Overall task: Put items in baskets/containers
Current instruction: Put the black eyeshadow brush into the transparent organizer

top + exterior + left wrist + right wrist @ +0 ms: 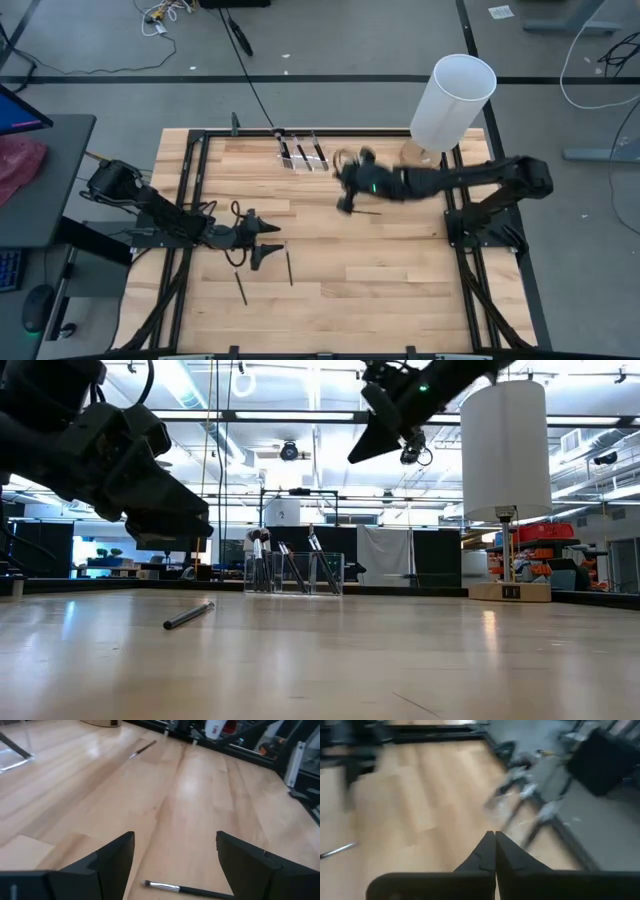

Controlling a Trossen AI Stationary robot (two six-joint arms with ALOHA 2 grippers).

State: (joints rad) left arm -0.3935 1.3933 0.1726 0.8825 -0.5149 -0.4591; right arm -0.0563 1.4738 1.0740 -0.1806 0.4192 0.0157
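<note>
The clear organiser box (300, 151) stands near the table's far edge with several brushes upright in it, also seen in the low view (295, 572). My left gripper (268, 243) is open, low over the table's near left part. In its wrist view (175, 850) a brush (185, 890) lies flat on the wood just in front of the open fingers, untouched. Another brush (240, 286) lies nearer the near edge. My right gripper (349, 200) is shut and raised high above the table (368, 445); nothing shows between its fingers (495, 842). A loose brush (366, 211) lies on the wood under it.
A tall white cylinder (452, 100) on a wooden base stands at the far right, behind the right arm. A black frame (200, 150) runs along the table's edges. Bare wood (400, 280) lies across the near right part.
</note>
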